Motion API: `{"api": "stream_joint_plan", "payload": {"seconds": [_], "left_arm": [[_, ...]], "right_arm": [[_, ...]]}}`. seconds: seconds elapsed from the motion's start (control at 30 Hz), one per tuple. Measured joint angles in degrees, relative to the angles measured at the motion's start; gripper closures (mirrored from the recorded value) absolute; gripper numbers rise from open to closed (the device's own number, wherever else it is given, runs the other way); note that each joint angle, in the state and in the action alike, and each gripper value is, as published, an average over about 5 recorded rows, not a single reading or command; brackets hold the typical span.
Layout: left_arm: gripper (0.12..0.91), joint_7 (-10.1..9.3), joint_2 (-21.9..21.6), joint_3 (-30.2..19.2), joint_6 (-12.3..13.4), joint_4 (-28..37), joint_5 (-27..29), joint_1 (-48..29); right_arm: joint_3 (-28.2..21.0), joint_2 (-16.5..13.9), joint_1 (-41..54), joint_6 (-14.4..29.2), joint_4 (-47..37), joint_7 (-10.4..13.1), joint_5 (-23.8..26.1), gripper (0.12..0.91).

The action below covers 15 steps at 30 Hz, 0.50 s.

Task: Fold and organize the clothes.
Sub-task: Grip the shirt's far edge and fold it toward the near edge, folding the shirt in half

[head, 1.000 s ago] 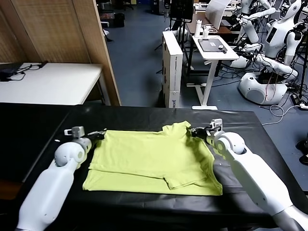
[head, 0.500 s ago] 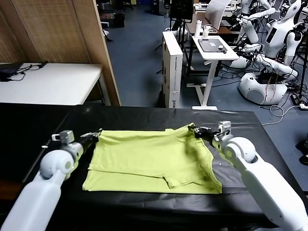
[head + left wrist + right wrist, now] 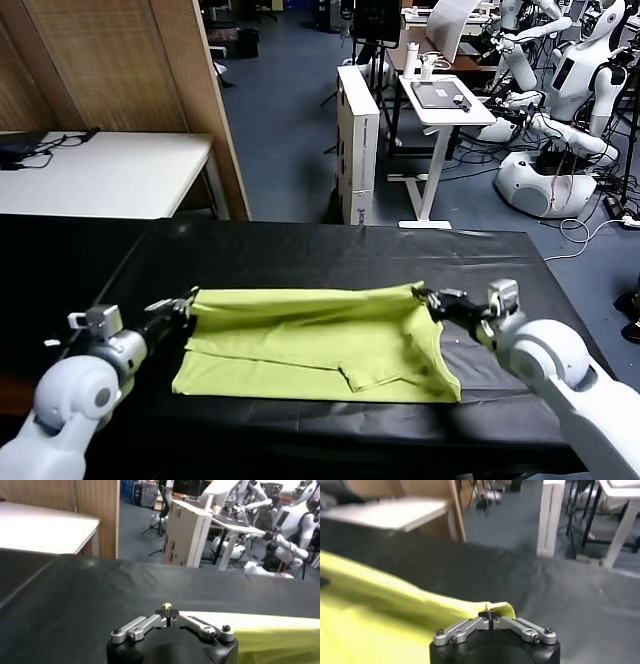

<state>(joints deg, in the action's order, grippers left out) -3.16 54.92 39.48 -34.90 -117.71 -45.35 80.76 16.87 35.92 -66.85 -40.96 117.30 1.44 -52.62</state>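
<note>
The lime yellow-green T-shirt (image 3: 310,335) lies on the black table (image 3: 300,250), its far edge lifted and stretched taut between both grippers. My left gripper (image 3: 186,301) is shut on the shirt's far left corner; a sliver of green cloth (image 3: 166,605) shows between its closed fingertips at the left gripper (image 3: 168,613). My right gripper (image 3: 425,294) is shut on the far right corner; in the right wrist view the right gripper (image 3: 490,615) pinches the curled yellow-green edge (image 3: 497,609). The near part of the shirt rests flat. The neck label is hidden.
The black table's far edge (image 3: 330,226) borders a blue floor. A white table (image 3: 100,170) stands far left beside a wooden partition (image 3: 130,80). A white cabinet (image 3: 358,130), a small desk (image 3: 440,100) and other robots (image 3: 560,120) stand beyond.
Both grippers have pulled toward me, dragging the shirt's far edge back over the near part. The raised sleeve at the far right has come down into the fold.
</note>
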Motion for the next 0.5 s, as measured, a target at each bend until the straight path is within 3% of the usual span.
{"api": "stream_joint_plan", "payload": {"seconds": [0.5], "left_arm": [[0.883,0.19,2.8,0.6,-0.2,-0.6,2.4,8.7]], "right_arm": [[0.2,-2.0,-2.1,-1.2,1.1,0.3,-0.4,0.879]]}}
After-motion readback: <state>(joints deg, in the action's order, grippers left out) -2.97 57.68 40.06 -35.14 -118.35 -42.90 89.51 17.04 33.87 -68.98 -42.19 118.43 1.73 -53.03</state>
